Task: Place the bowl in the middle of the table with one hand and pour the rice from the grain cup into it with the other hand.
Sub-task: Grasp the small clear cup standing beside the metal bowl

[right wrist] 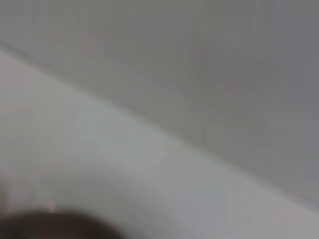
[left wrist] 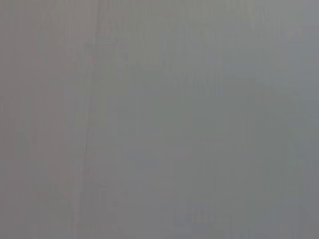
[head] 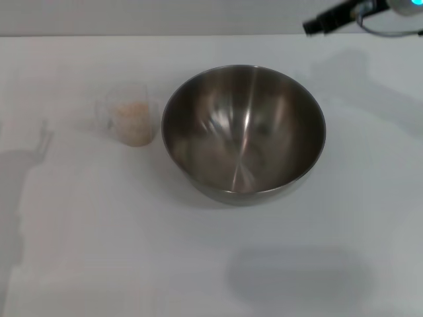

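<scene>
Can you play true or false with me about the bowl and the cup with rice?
1. The bowl has rice in it. False: it is empty.
2. The rice is in the cup. True.
3. The cup sits on the bowl's left. True.
4. A hand is holding the cup. False: nothing touches it.
5. The bowl lies upside down. False: it stands open side up on the table.

Grey wall [head: 132, 16] behind, nothing else
</scene>
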Controlling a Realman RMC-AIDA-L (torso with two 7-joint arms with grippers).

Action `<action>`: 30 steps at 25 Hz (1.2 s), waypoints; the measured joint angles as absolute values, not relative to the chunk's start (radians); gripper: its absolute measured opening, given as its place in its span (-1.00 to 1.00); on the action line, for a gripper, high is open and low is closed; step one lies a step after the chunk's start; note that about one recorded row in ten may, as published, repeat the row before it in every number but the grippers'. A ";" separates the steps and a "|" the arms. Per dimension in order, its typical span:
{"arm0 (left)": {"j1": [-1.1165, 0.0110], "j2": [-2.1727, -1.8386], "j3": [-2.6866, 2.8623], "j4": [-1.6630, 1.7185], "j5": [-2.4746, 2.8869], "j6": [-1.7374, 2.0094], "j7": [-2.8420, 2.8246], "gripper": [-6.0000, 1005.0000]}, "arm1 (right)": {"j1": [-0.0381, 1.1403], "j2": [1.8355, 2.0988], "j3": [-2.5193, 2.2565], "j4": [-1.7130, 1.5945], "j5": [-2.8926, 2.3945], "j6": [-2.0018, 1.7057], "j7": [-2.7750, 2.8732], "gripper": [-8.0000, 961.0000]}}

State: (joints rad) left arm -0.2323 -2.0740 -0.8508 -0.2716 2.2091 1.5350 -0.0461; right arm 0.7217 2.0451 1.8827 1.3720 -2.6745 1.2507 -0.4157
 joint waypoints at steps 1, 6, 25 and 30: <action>-0.232 -2.074 -0.850 -0.272 2.209 1.535 -0.046 0.45 | 0.697 2.065 1.880 1.422 -2.672 1.175 -0.445 -0.15; -0.232 -2.074 -0.838 -0.272 2.209 1.529 -0.047 0.44 | 0.586 2.080 1.732 1.449 -2.602 0.817 -0.497 -0.15; -0.210 -2.078 -0.676 -0.314 2.202 1.409 0.028 0.41 | 0.458 2.087 1.079 0.603 -2.455 -1.164 -0.258 -0.15; -0.181 -2.079 -0.659 -0.408 2.201 1.273 0.146 0.40 | 0.474 2.084 1.075 0.470 -2.421 -1.197 -0.103 -0.15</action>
